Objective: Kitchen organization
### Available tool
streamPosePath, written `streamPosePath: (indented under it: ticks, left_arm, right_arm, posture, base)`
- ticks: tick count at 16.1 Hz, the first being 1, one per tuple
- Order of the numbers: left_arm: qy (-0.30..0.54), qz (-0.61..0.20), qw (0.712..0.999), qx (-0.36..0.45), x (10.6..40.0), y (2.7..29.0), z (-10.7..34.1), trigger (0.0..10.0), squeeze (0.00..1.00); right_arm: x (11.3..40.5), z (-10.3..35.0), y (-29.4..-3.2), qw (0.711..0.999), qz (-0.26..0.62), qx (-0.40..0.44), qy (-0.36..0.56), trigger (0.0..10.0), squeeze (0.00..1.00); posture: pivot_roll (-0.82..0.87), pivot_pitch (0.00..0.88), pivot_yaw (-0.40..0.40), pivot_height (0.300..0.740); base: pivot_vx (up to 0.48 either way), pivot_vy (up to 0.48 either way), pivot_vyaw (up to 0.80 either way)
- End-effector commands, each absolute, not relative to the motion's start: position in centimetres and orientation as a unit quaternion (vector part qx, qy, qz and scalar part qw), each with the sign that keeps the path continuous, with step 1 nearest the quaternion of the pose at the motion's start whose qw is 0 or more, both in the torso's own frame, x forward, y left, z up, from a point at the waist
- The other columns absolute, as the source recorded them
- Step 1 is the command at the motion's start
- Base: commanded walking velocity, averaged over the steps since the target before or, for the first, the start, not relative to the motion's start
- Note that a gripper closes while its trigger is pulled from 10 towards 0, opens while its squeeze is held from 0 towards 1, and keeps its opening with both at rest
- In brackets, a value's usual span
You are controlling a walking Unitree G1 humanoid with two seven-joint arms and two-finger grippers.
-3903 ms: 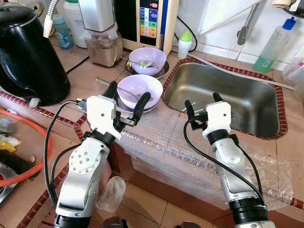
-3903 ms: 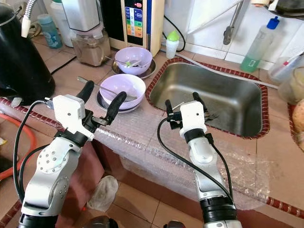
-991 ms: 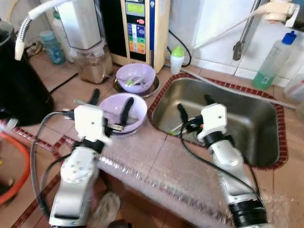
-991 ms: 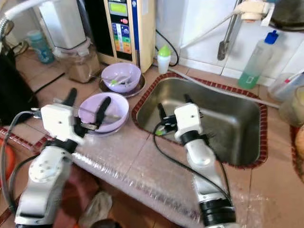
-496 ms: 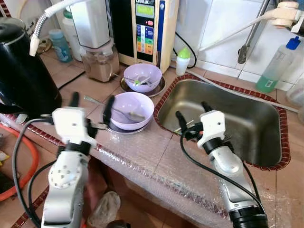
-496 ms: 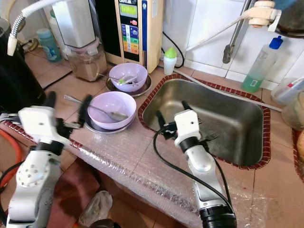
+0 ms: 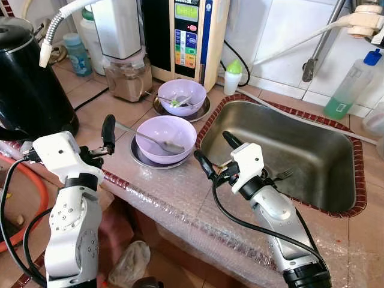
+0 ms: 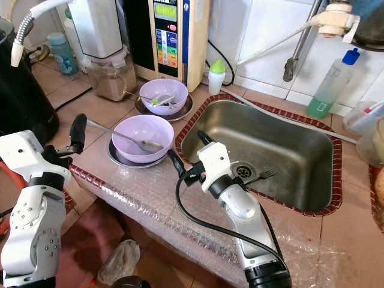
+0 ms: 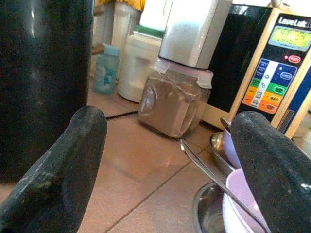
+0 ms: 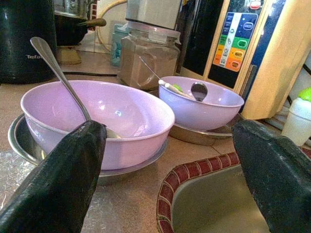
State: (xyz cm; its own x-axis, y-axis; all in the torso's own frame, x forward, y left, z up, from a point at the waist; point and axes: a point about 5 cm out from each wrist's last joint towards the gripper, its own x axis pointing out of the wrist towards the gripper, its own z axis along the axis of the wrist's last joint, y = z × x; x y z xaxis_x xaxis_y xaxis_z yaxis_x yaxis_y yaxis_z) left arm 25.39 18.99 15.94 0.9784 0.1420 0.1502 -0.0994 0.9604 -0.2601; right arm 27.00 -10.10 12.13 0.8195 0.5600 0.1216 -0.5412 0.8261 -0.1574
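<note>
The right gripper (image 8: 186,157) is hovering over the worktop (image 8: 150,180) at the sink's (image 8: 264,150) near corner, its jaws spread wide and gripping nothing, and it is pointing toward the near lilac bowl (image 8: 143,137), which is sitting on a steel plate (image 8: 117,156) with a spoon (image 8: 117,135) resting in it. The left gripper (image 7: 84,135) is hanging at the worktop's edge beside the black kettle (image 7: 30,78), jaws also wide apart and empty. A second lilac bowl (image 8: 159,93) is standing farther back, before the water purifier (image 8: 171,33).
</note>
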Motion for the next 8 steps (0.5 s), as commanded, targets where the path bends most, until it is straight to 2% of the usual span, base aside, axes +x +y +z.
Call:
streamPosePath:
  ticks: [1,3,6,8]
  left_arm:
    - [-0.067,0.064,0.983,-0.159,25.9,19.0,15.7,10.0,0.0]
    - [-0.047,0.067,0.973,-0.214,27.1,19.1,15.2,10.0,0.0]
    - [-0.021,0.051,0.961,-0.272,29.2,18.3,14.6,10.0,0.0]
    - [-0.002,0.043,0.95,-0.309,30.0,17.4,14.2,10.0,0.0]
  right_arm:
    - [27.1,12.3,-10.3,0.951,0.292,-0.063,-0.081,10.0,0.0]
    - [26.8,12.5,-9.8,0.945,0.311,-0.057,-0.079,10.0,0.0]
    - [25.6,13.0,-8.5,0.919,0.384,-0.05,-0.075,10.0,0.0]
    - [25.7,12.9,-8.9,0.922,0.375,-0.057,-0.072,10.0,0.0]
  posture:
    - [0.02,0.0,-0.006,0.74]
    - [0.01,0.0,-0.005,0.74]
    - [0.0,0.0,0.001,0.74]
    - [-0.01,0.0,0.004,0.74]
  base:
    - [0.0,0.0,0.0]
    - [0.0,0.0,0.0]
    - [0.0,0.0,0.0]
    - [0.0,0.0,0.0]
